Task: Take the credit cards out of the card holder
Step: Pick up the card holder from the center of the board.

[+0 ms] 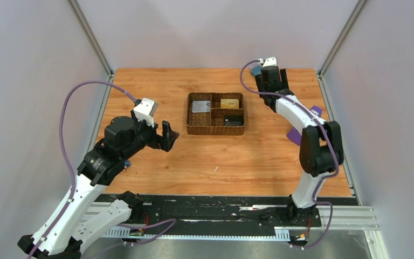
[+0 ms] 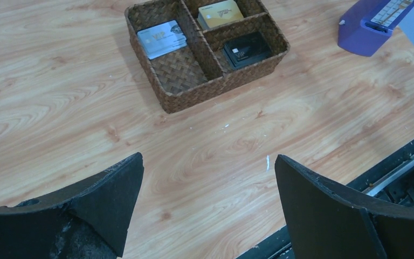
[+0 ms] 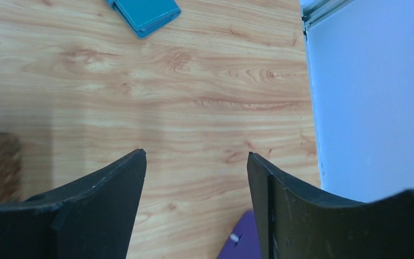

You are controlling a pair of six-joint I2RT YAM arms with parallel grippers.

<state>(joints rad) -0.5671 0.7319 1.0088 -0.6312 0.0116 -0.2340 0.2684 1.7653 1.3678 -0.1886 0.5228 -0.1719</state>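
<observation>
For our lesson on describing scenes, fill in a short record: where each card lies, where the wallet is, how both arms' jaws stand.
tray: brown woven divided tray, mid-table
long compartment: silver plastic card
far small compartment: gold-yellow plastic card
near small compartment: black plastic card
card holder: small teal bifold wallet, on the wooden table, far right, apart from tray
left jaws: open, empty
right jaws: open, empty, near the wallet

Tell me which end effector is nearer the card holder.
Right. The right end effector hovers close to the card holder at the far edge; the left end effector hangs far off, past the woven tray's opposite side.
</observation>
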